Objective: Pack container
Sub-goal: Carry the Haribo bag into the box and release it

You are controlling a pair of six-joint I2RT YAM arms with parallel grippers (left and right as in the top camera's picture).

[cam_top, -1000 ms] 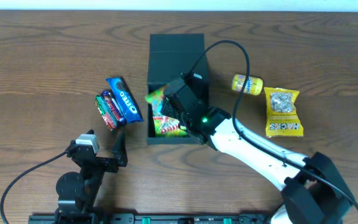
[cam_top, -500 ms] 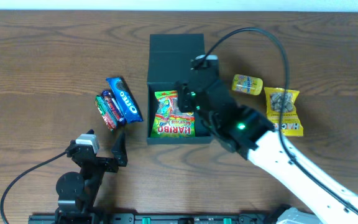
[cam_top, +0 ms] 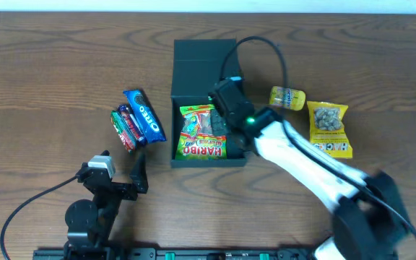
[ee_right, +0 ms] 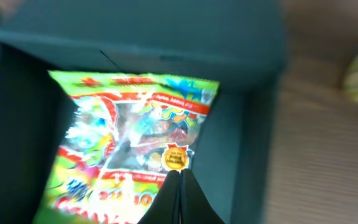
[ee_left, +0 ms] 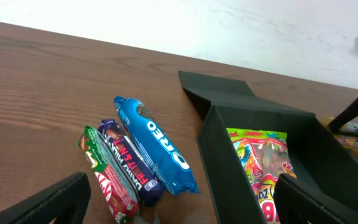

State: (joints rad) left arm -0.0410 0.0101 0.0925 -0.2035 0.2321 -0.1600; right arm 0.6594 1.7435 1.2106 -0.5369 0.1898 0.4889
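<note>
While the left gripper (ee_left: 180, 193) is spread wide and empty at 8 o'clock of the container (cam_top: 204, 65), that box is seen open on the worktop (cam_top: 49, 72) with a sweets bag (cam_top: 202, 133) laid inside, and the right gripper (ee_right: 179, 186) is pinched together, empty, over its 3 o'clock wall.

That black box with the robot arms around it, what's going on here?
The robot is packing snacks into the container. A Haribo bag already lies inside, and the right hand hovers above it, shut and empty. The left hand is open and holds nothing. An Oreo pack and two candy bars wait to the left of the container. A small yellow packet and a Hacks bag wait on its right.
</note>
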